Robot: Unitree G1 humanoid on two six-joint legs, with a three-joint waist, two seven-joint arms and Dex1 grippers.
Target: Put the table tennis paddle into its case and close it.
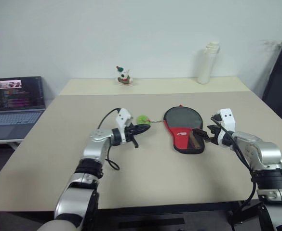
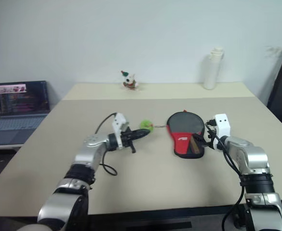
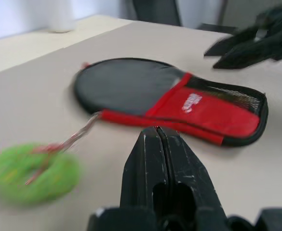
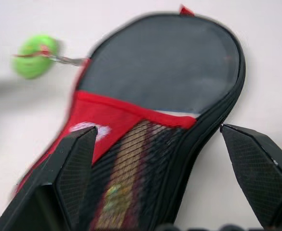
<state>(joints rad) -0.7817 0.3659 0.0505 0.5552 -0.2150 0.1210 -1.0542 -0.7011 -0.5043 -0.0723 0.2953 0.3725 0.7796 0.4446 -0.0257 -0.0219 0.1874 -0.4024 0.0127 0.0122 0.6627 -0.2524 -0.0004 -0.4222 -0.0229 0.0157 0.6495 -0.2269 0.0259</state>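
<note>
Two grippers flank the case (image 1: pixel 184 130), a paddle-shaped black fabric pouch with a red logo panel and a black mesh pocket, which lies flat on the beige table (image 1: pixel 145 173) with its long axis running from the round end, farthest from the robot, to the narrow mesh end nearest it. Through the mesh the wooden handle of the table tennis paddle (image 4: pixel 113 199), marked red and yellow, can be made out, so the paddle is judged to be already inside the case. The right gripper (image 1: pixel 209 134) is held just beside the case's narrow end, its two black fingers spread wide and empty, straddling the mesh pocket in the right wrist view. The left gripper (image 1: pixel 141 128) is held well to the other side of the case, fingers pressed together on nothing. A small fuzzy green ball (image 1: pixel 142 119) on a thin cord lies between the left gripper and the case, the cord reaching the case's edge. The right gripper is judged the nearer, suited to steadying the case for closing.
</note>
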